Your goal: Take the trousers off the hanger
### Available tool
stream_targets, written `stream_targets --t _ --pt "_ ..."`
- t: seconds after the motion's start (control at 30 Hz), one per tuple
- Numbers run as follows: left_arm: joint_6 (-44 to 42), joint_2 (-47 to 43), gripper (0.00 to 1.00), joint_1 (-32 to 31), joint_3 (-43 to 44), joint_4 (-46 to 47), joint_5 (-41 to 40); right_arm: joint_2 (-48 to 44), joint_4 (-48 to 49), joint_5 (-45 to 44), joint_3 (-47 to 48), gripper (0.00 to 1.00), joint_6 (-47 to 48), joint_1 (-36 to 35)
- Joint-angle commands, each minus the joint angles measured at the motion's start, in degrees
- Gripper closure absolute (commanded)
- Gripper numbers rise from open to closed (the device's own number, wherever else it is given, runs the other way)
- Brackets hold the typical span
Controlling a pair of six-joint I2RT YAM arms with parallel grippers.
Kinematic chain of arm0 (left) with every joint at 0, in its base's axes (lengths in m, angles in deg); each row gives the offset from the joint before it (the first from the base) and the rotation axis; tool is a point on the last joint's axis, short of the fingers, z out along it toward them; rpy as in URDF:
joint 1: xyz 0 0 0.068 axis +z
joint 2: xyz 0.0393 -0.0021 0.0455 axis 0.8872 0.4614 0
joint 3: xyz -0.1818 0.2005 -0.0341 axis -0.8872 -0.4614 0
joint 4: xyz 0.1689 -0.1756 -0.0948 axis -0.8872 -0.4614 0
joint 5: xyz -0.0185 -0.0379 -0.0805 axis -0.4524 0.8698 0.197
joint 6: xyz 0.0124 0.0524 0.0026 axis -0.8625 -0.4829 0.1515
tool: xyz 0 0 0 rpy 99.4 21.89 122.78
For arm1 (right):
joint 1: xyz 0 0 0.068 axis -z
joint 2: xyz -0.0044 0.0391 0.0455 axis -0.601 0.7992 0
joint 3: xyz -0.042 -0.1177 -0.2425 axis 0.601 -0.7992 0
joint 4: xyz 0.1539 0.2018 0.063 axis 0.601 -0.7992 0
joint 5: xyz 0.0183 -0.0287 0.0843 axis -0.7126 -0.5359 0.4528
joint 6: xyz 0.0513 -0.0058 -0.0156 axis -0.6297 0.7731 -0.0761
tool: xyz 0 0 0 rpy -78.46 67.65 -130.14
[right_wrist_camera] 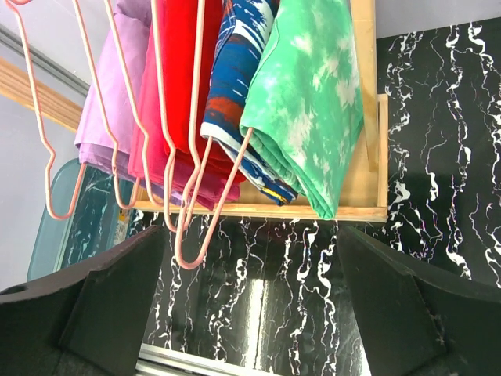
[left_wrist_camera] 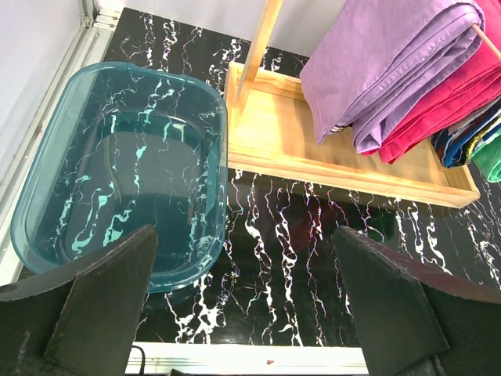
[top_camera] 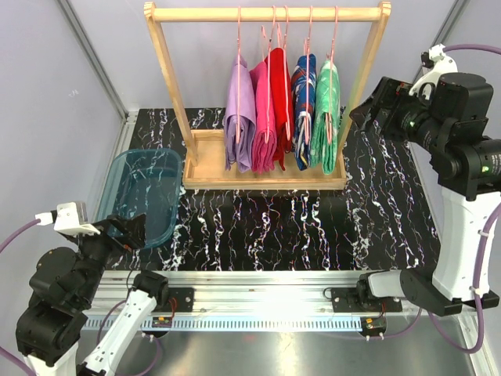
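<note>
Item 1, one table point(top_camera: 313, 227): black top with white veining, carrying everything listed below. Item 2, one wooden rack point(top_camera: 168, 70): two slanted posts, one top rail and a shallow tray base, standing at the far middle of the table. Item 3, one translucent teal bin point(top_camera: 145, 192): rounded corners, set on the table just left of the rack's base. Item 4, five folded pairs of trousers, each draped over the lower bar of its own hanger and hanging side by side in a close row under the rail. Left to right from the top view: one plain lilac pair point(top_camera: 239, 117), one plain pink pair point(top_camera: 262, 117), one plain red pair point(top_camera: 279, 94), one navy pair point(top_camera: 303, 102) and one mint green pair point(top_camera: 327, 110). The navy pair is blue with white streaks and red and yellow patches; it hangs fourth in the row, pressed against the mint green pair. The mint green pair is mottled with soft white blotches and hangs last, just beside the right post. Item 5, two grippers: the left gripper point(left_wrist_camera: 244, 235), jaws spread wide, hovers over the near edge of the bin; the right gripper point(right_wrist_camera: 250, 235), jaws likewise spread wide, is raised beside the right post, facing the mint green pair and apart from it. Item 6, five pink wire hangers point(top_camera: 239, 39), all hooked on the rail.
</note>
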Motion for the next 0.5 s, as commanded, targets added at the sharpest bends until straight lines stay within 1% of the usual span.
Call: stream_targets --t 0.0,0.47 --pt "-0.43 1.49 0.01 -0.16 1.47 1.64 0.53 -0.83 -1.99 -1.67 3.59 0.01 -0.06 -0.92" --pt "-1.58 1.93 0.01 -0.16 2.88 1.37 -0.79 -3.82 -0.85 -2.82 -0.28 0.01 3.55 -1.88"
